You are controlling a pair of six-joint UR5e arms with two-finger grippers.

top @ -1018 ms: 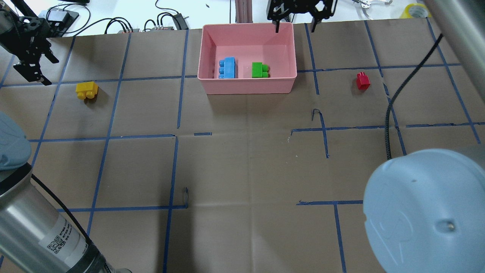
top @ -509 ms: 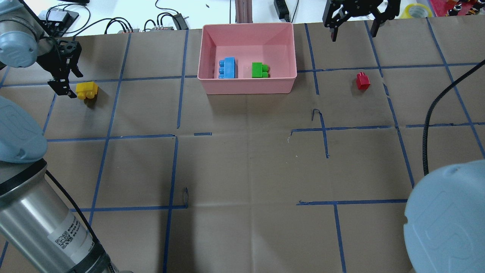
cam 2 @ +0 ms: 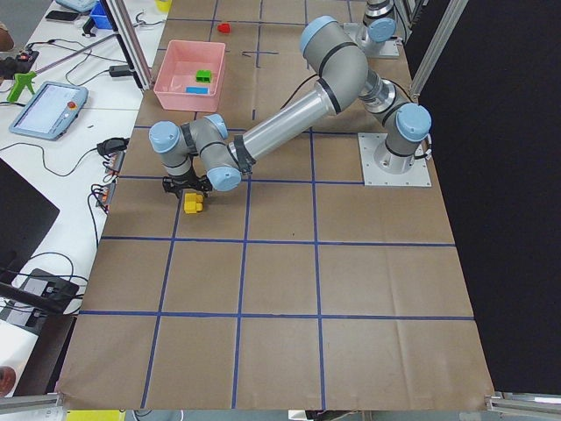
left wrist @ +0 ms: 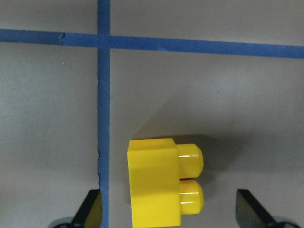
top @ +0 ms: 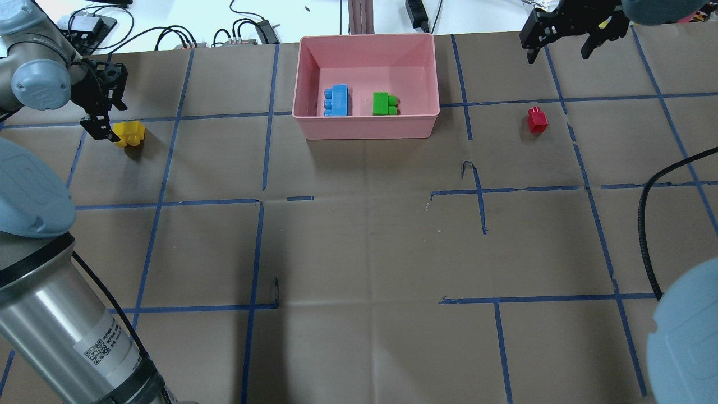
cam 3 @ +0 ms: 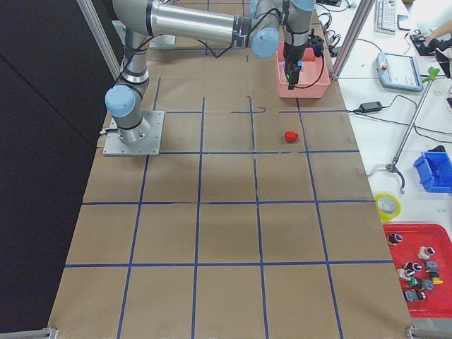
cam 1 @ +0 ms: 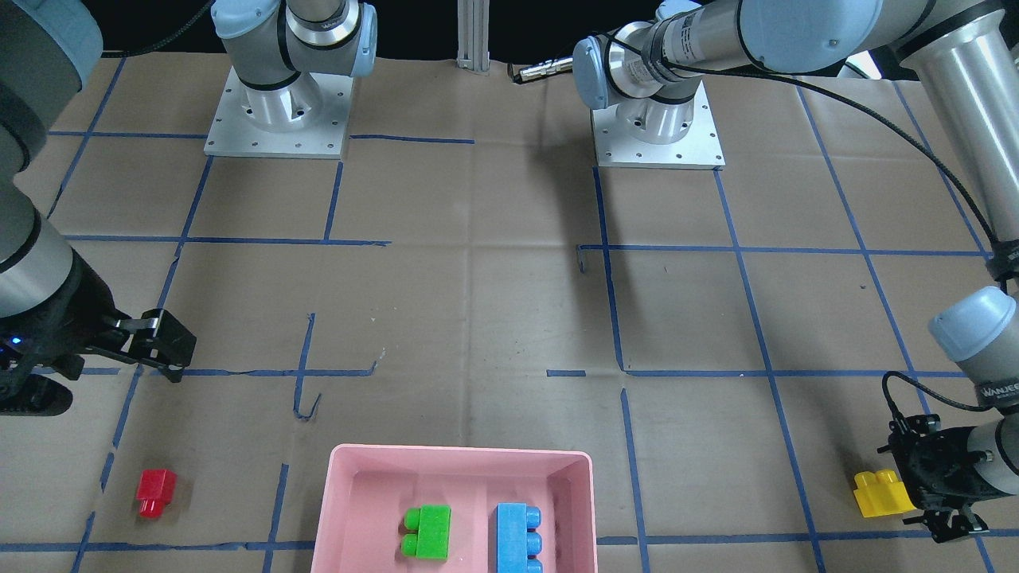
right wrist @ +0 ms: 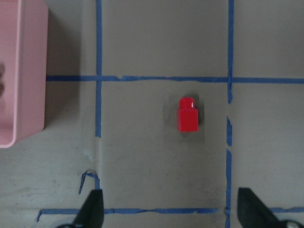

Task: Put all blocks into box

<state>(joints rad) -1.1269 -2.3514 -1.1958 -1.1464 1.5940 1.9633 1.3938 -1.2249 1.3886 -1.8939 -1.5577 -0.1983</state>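
The yellow block [top: 130,133] lies on its side on the paper at the far left. My left gripper [top: 106,115] is open right at it; in the left wrist view the yellow block [left wrist: 161,190] sits between the two fingertips [left wrist: 90,209]. The small red block [top: 537,119] lies at the far right. My right gripper [top: 558,53] is open and empty, high and behind the red block; the right wrist view shows the red block [right wrist: 187,116] well below. The pink box [top: 364,126] holds the blue block [top: 337,101] and the green block [top: 385,104].
Cables and power strips [top: 247,31] lie behind the box, beyond the paper's back edge. An aluminium post [top: 359,17] stands just behind the box. A black cable [top: 645,224] hangs from my right arm. A red parts bin [cam 3: 420,272] sits off the table.
My left gripper moved in from the far left and came down over the yellow block. My right gripper moved right, from the box's back right corner to behind the red block.
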